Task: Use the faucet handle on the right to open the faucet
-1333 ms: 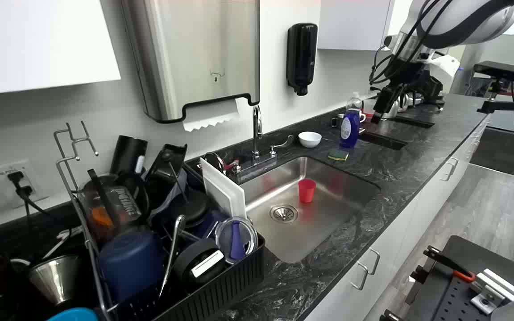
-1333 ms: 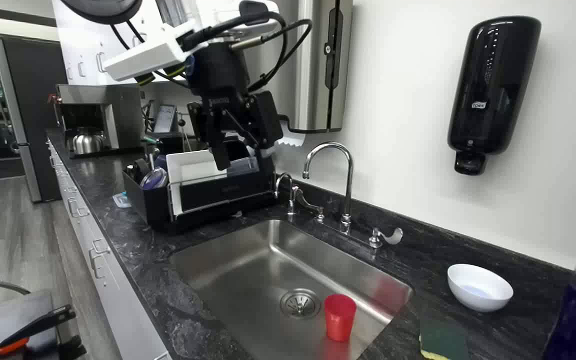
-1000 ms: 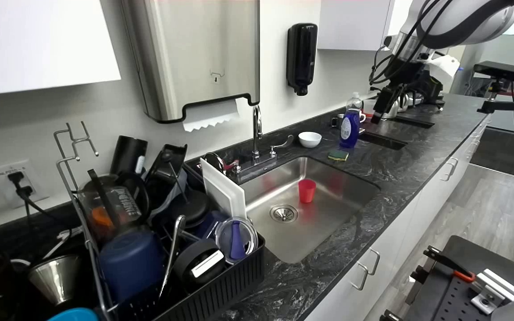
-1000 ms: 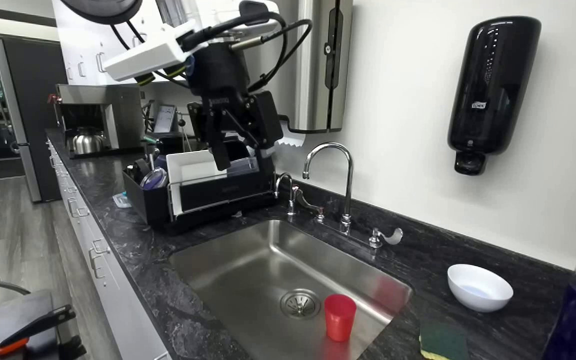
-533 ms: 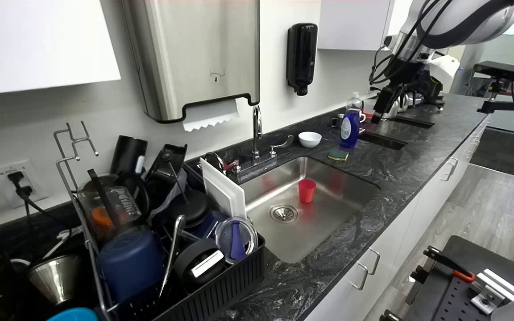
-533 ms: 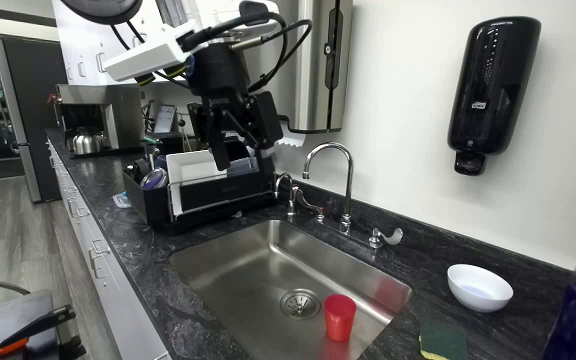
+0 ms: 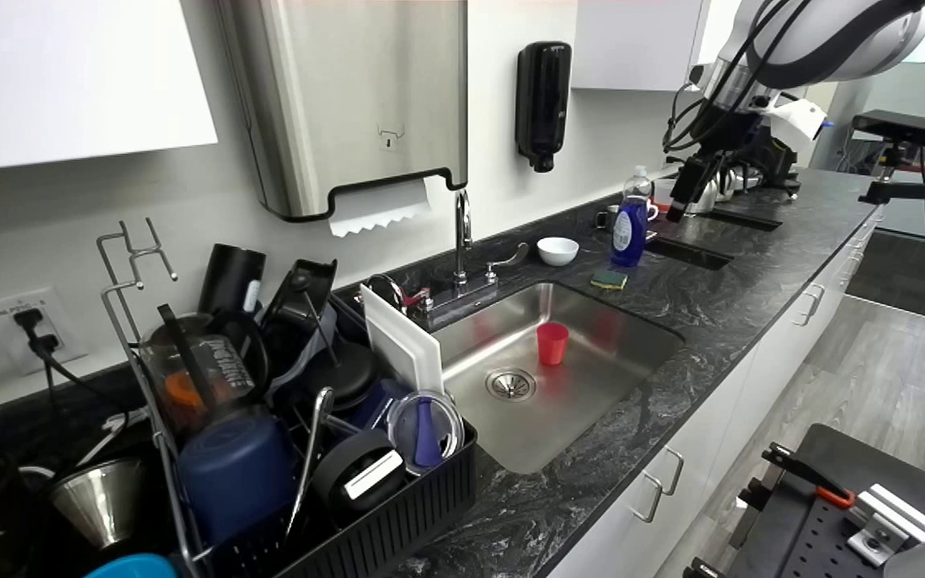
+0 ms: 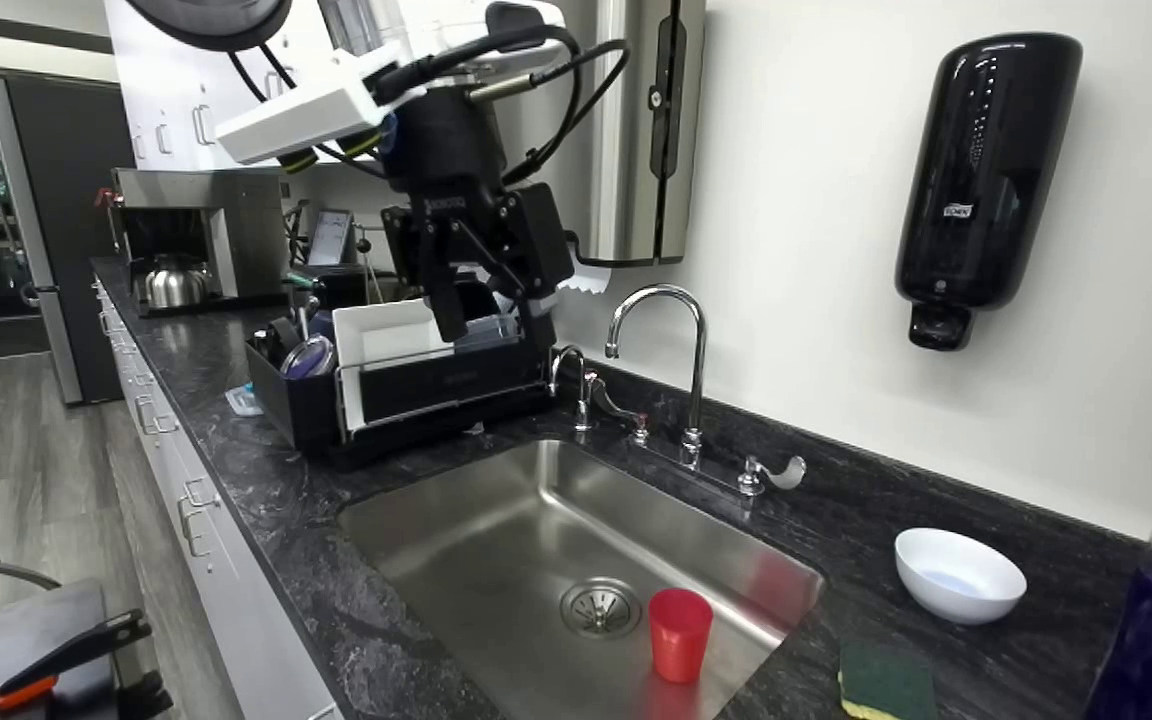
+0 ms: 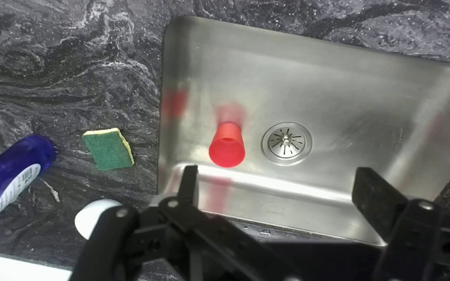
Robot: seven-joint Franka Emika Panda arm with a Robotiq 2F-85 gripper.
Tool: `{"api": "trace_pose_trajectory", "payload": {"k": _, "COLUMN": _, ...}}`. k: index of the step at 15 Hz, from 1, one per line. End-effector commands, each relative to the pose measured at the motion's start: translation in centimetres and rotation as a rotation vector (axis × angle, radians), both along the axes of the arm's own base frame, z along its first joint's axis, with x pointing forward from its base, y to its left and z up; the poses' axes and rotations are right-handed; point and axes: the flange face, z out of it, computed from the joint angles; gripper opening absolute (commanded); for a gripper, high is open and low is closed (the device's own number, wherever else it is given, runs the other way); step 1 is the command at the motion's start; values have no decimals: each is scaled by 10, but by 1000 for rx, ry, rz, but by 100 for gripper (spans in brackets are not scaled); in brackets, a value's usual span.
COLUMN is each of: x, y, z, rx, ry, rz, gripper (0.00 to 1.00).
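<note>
Slight rightward shift of the gripper (image 8: 496, 335) in an exterior view — spread wide, nothing in it. Faucet handle (image 8: 782, 475): low, just right of the upright faucet (image 8: 699, 380); smooth metal, probably rigid, slippery; best pushed at the flared tip. Black wall dispenser (image 8: 991, 180) reads TORK — bottle (image 9: 14, 164) label illegible.

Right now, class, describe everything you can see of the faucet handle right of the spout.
The faucet handle looks like polished chrome: a squat round base with a short, flat, wing-shaped lever. In both exterior views it sits beside the sink, right of the spout, its lever pointing away from the spout. Neither the white bowl nor the open jaws touch it. No stream shows at the spout. The wrist view does not show the handle.
</note>
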Motion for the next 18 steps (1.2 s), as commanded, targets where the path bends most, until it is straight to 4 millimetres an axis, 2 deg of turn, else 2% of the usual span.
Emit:
{"api": "trace_pose_trajectory", "payload": {"k": 1, "x": 18, "y": -14, "z": -6, "rx": -25, "ry": 3, "rz": 38, "gripper": 100}}
{"api": "trace_pose_trajectory", "payload": {"k": 11, "x": 70, "y": -35, "z": -27, "rx": -104, "ry": 71, "rz": 233, "gripper": 100}}
{"api": "trace_pose_trajectory", "payload": {"k": 15, "x": 99, "y": -42, "z": -36, "rx": -102, "ry": 111, "rz": 314, "gripper": 100}}
{"api": "trace_pose_trajectory", "payload": {"k": 18, "x": 127, "y": -46, "z": -39, "rx": -105, "ry": 125, "rz": 387, "gripper": 100}}
